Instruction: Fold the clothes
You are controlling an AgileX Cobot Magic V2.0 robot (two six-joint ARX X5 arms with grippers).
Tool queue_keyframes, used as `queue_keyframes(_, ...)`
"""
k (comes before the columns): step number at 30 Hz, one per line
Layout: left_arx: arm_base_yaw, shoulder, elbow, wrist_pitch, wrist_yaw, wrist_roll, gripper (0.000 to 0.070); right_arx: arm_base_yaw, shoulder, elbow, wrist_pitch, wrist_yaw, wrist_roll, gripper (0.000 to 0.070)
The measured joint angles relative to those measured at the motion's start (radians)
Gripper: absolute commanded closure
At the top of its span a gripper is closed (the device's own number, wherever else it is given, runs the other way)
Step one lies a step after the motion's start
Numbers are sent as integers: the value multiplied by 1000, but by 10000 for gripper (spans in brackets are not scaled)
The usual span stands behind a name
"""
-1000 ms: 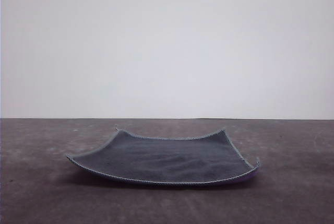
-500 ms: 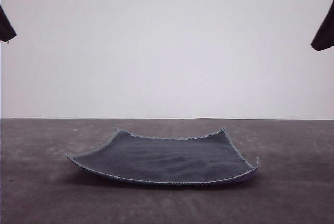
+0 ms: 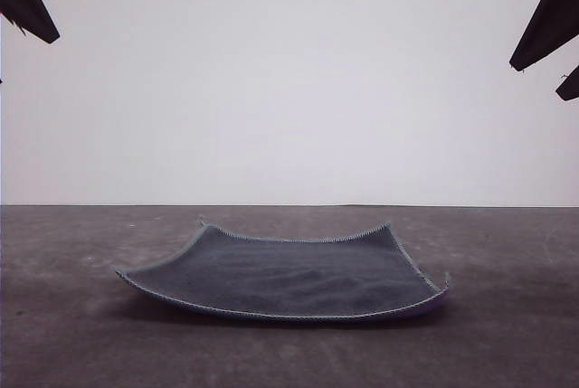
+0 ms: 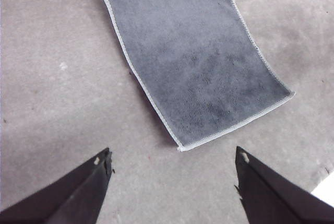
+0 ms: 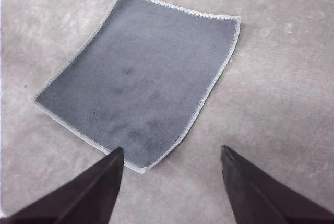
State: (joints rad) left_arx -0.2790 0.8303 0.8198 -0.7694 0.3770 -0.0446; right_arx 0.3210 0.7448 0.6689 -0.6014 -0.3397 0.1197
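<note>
A small square fleece-like cloth (image 3: 289, 278) lies spread flat on the mottled grey-brown counter (image 3: 81, 343), dark grey-blue face up, with a pale grey stitched edge running all round it. In the front view its corners curl slightly upward, and a sliver of bright purple shows under the near right corner. It sits near the middle of the counter, unfolded.

The left tool (image 4: 172, 156) hangs above the counter with its two dark fingers spread apart and nothing between them; in its wrist view the nearest cloth corner lies just beyond the gap. The right tool (image 5: 172, 153) is likewise released, fingers wide and empty, held over the cloth's near corner without touching it. In the front view both tools appear as dark tips high at the upper corners, well above the cloth, against a plain white wall (image 3: 289, 80).
</note>
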Motion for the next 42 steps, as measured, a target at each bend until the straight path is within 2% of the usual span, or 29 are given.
queue_keyframes(5, 0, 0, 6, 0, 0, -23, 268, 0, 2, 0, 0, 0, 17, 324)
queue_keyframes(10, 0, 37, 32, -6, 0, -109, 275, -9, 60, 14, -2, -5, 97, 324)
queue_keyframes(14, 2, 123, 78, 1, -4, -137, 283, -35, 155, 50, -23, -53, 140, 325)
queue_keyframes(16, 4, 178, 101, 3, -4, -138, 314, -53, 216, 75, -25, -85, 148, 325)
queue_keyframes(21, 15, 311, 144, 56, -4, -131, 316, -98, 351, 133, 10, -144, 142, 325)
queue_keyframes(27, 22, 471, 198, 175, -3, -128, 309, -140, 516, 177, 158, -238, 139, 325)
queue_keyframes(36, 26, 723, 322, 303, 14, -128, 305, -145, 786, 307, 305, -260, 113, 325)
queue_keyframes(42, 27, 877, 442, 338, 14, -128, 301, -145, 959, 425, 334, -261, 92, 325)
